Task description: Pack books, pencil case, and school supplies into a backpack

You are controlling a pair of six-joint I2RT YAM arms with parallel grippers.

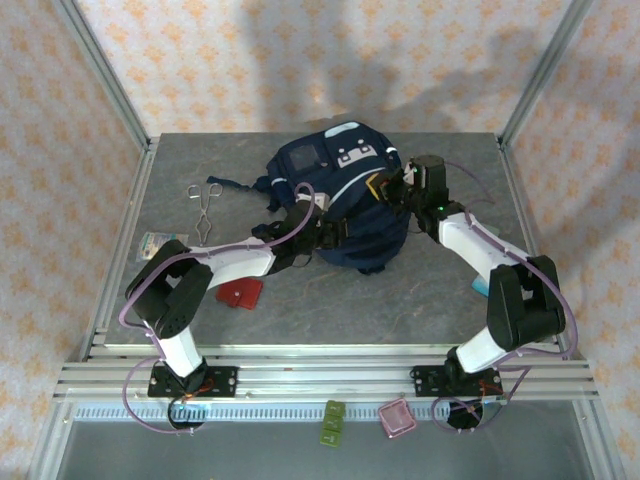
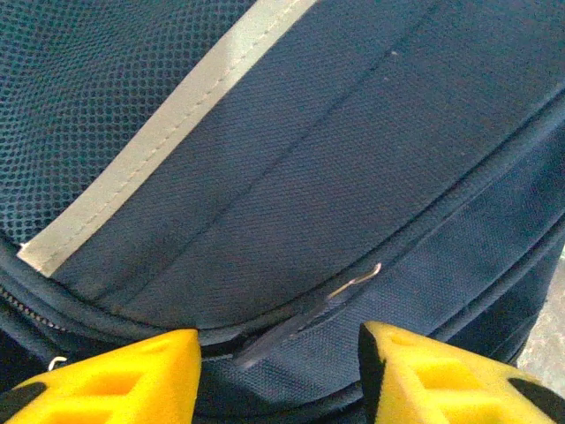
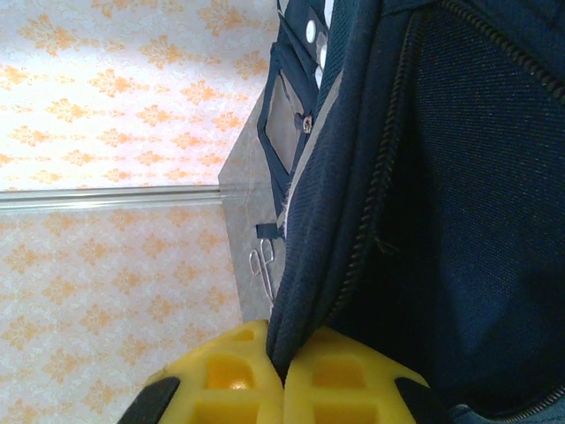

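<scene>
Right wrist: right gripper (image 3: 283,371) was clamped shut on the backpack (image 3: 459,221) rim, probably bracing it. Left gripper (image 2: 279,358) stood part-open astride the zipper pull (image 2: 309,314), nothing gripped. Backpack lay toward the table's (image 1: 440,290) 12 o'clock.

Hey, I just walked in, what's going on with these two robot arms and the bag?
Both arms are working on the backpack in the middle of the table. The right hand is shut on a fold of its fabric beside a zipper line. The left hand is open, its fingers either side of a zipper pull without gripping it. The red square item lies on the table, not yet packed.
</scene>
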